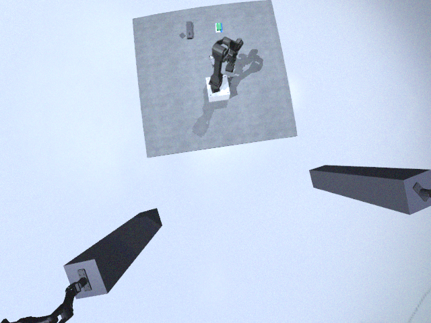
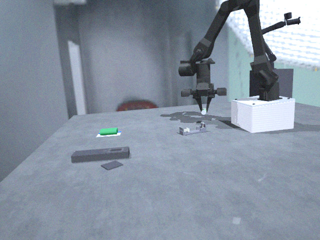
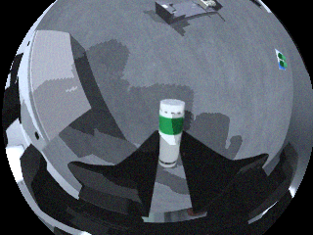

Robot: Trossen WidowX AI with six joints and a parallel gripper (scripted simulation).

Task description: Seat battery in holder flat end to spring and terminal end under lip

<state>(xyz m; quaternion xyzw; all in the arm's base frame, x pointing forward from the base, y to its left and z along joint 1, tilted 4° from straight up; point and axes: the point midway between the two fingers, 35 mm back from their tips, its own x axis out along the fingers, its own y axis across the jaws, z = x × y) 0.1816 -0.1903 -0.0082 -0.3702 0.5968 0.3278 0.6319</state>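
our gripper (image 2: pixel 203 110) is clamped on the battery (image 3: pixel 171 132), holding it near its middle so both ends stick out past the fingertips, lifted off the table (image 2: pixel 165 186) just above and behind the holder (image 2: pixel 193 130). we judge the battery light, rigid and smooth, so it could swivel or slip in so short a hold. this grip beside its green band, leaving both ends free, suits seating it in the holder.

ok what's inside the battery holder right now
Nothing shows in the holder: its tray looks bare between the end walls. The battery is off the table, pinched in the gripper. The spring and the space under the lip are too small to make out.
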